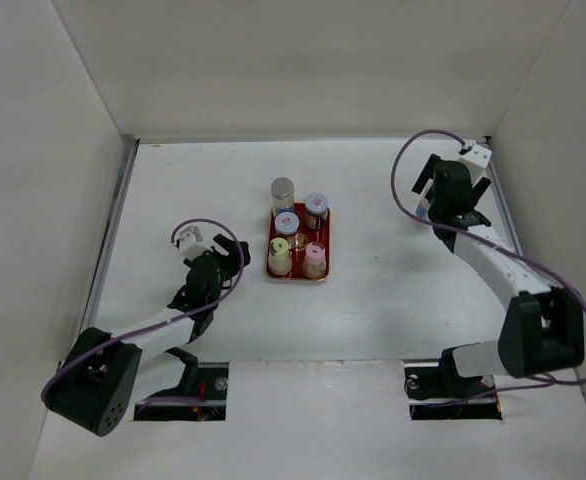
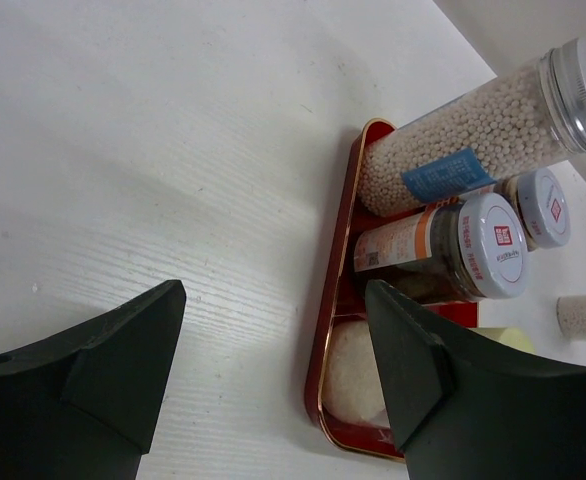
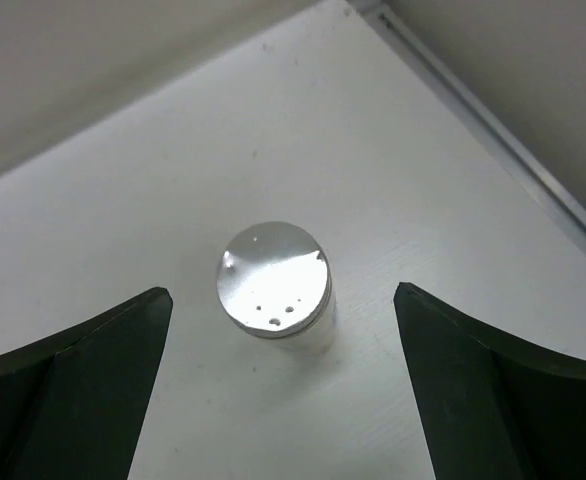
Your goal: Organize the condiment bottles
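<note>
My left gripper (image 2: 274, 300) hangs released beside the red tray (image 2: 344, 255). My right gripper (image 3: 281, 298) gapes (nothing gripped) over a silver-capped bottle (image 3: 273, 275).

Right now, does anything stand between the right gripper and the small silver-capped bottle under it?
Nothing visible does. In the right wrist view the small silver-capped bottle stands upright, alone on the white table, in the gap of the open right gripper. Neither finger touches it.
</note>
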`<state>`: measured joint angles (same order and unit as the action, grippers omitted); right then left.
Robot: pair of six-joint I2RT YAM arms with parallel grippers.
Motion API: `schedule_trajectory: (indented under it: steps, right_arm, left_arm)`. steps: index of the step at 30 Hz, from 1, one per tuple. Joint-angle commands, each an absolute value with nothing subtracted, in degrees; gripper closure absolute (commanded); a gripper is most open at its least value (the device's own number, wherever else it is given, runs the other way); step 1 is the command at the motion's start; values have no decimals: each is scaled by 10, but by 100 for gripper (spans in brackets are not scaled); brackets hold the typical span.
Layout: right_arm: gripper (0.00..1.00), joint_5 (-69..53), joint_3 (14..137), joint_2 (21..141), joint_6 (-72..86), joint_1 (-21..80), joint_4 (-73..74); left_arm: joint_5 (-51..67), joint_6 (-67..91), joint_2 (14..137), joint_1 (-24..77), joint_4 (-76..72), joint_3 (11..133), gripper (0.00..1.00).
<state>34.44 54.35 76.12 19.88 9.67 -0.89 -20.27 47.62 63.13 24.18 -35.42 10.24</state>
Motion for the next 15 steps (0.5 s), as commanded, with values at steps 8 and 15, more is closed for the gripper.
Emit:
schedule_trajectory:
  steps: [8,15]
  right_arm:
    - [7,280,642,910,184,53,3]
    - [52,313,586,814,165,114,-68]
  left_arm:
    - [-195,482,631,241,-381,105,28]
    - [-198,482,634,241,-381,107,28]
